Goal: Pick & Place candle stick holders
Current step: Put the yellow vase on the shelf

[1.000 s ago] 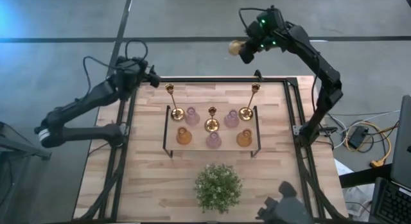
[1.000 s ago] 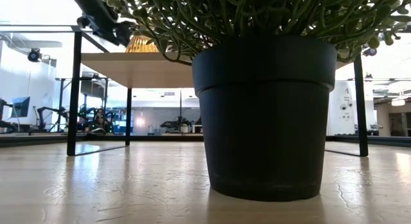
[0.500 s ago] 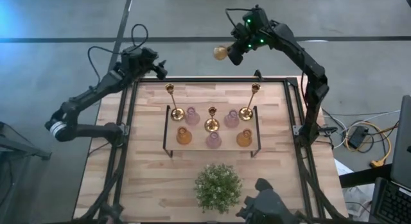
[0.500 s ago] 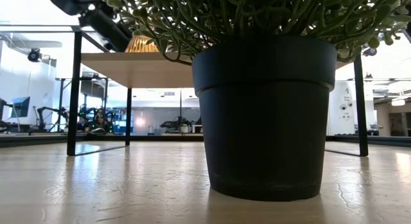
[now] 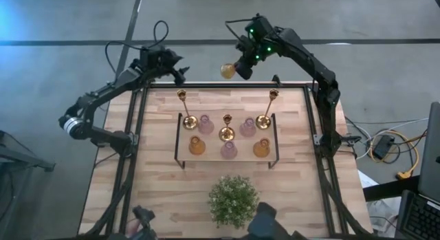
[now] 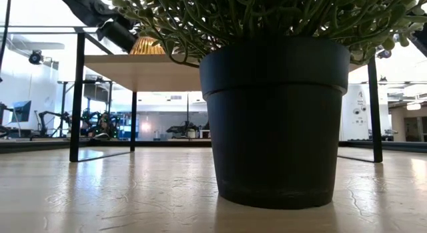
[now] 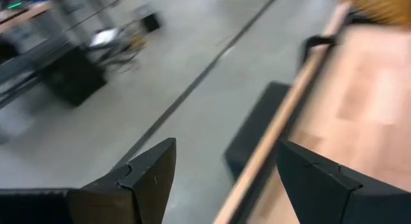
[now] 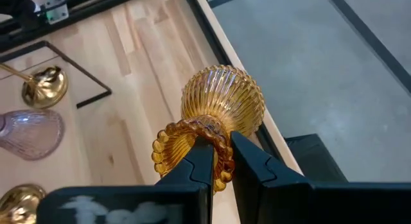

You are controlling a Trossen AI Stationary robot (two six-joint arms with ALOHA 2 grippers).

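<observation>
The right gripper, pinching an amber candle stick holder, has swung leftward above the table's far edge, nearing a handover, while the left gripper, fingers spread and empty, has advanced alongside

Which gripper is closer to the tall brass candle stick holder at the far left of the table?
The left. The left gripper, open, hovers just beyond the table edge near the tall brass holder. The right gripper holds an amber holder farther right.

Even bright daylight; left wrist view motion-blurred (low view backlit by windows).
</observation>
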